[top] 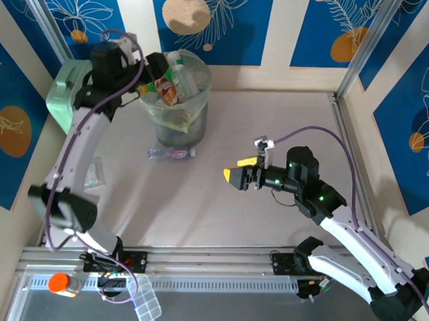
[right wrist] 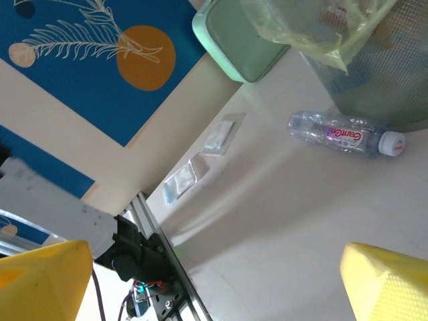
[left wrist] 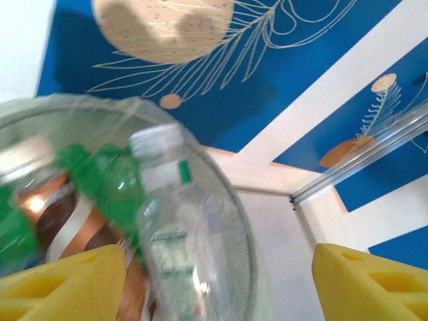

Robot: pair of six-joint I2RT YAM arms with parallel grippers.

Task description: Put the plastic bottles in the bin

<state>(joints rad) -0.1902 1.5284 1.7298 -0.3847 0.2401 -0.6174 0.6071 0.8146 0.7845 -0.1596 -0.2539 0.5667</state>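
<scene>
While the left gripper (left wrist: 217, 281) hangs over the mouth of the bin (top: 195, 121) with its yellow fingers spread wide and nothing between them, your first worry sits on that side. The plastic bottles (top: 171, 85) inside are heaped up to the rim and past it, and a clear one with a white cap (left wrist: 170, 221) stands just beyond the fingers. A careless lift could well clip it, spill it out or rock the bin. You have little room there, with the mint-green box (top: 60, 99) close on that arm's left. Moving right, one bottle (top: 171, 153) lies on its side on the table (top: 219, 217), just beside the bin's foot. It is round and light, so it will likely roll if you nudge it. A finger going in on the bin side has scant space and may snag the liner (right wrist: 301, 30). Between that bottle and the right gripper (top: 241, 170), whose fingers are likewise spread and empty, the table is bare, so you have the freest approach from there. Further right, mind the aluminium rail (top: 348, 158) that runs near that arm's elbow.
</scene>
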